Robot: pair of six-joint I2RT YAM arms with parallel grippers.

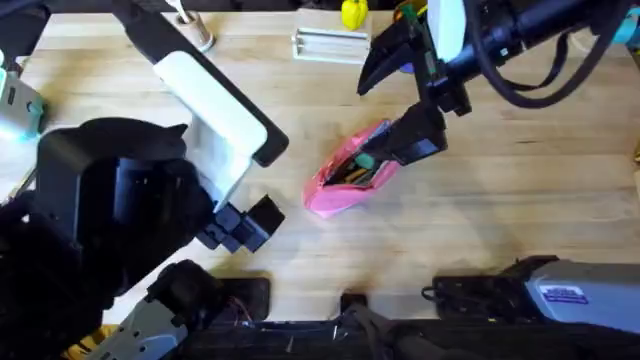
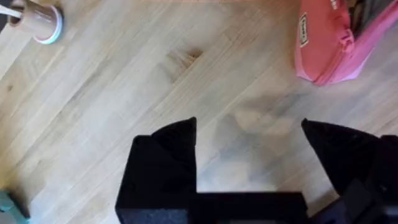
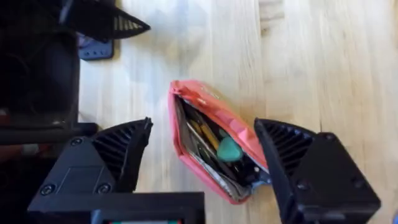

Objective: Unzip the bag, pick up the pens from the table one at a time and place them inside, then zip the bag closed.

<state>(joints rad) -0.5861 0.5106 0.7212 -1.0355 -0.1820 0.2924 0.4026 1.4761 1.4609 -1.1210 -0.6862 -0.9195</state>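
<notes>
The tabletop (image 1: 520, 190) is carrying the bag (image 1: 345, 182) near its middle, lying unzipped with its long axis running diagonally, the wider end toward the arms' bases and the tapered end away. Pens (image 3: 208, 138) are showing inside the opening. The right hand (image 3: 202, 152) is hovering directly over the bag, fingers spread apart and empty, straddling it. The left hand (image 2: 249, 143) is hanging beside it, likewise spread and empty. The right arm is judged nearer for zipping.

Beige cup (image 1: 200, 38), white sticks (image 1: 330, 43), yellow toy (image 1: 353, 13).
</notes>
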